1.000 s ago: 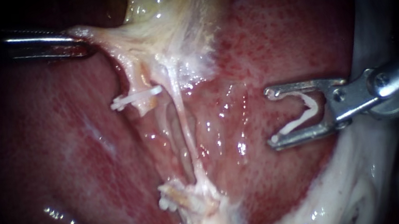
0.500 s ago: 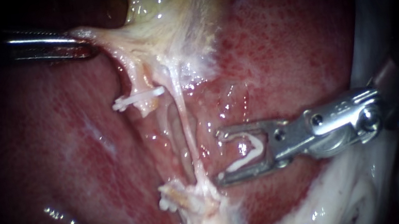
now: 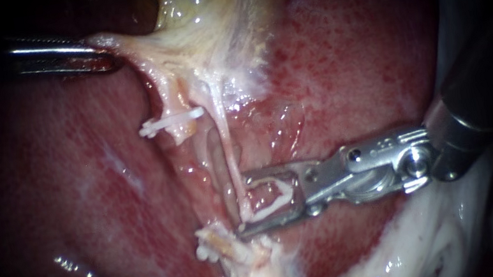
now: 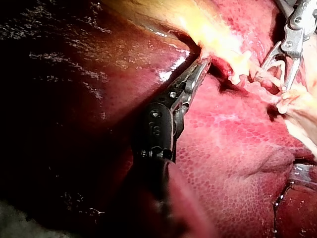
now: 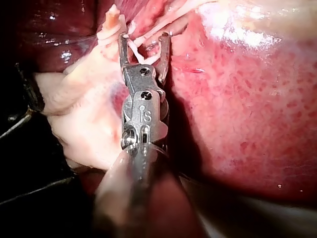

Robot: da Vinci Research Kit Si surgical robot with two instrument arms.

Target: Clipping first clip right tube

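The right tube is a thin pale strand running down between the liver lobes. My right instrument comes in from the right. Its jaws stand wide apart and hold a white V-shaped clip between them. Their tips reach the tube's lower stretch, one above and one below it. In the right wrist view the jaw tips flank pale strands. My left instrument is shut on pale tissue below the gallbladder and holds it out to the left, as the left wrist view also shows.
The left tube carries a white clip across it. Pale fatty tissue with small white bits lies under the right jaws. Red liver surrounds the tubes; white tissue lines the lower right.
My right instrument has moved left and down with its clip, from over the bare liver to the right tube. The left instrument and the clip on the left tube have stayed put.
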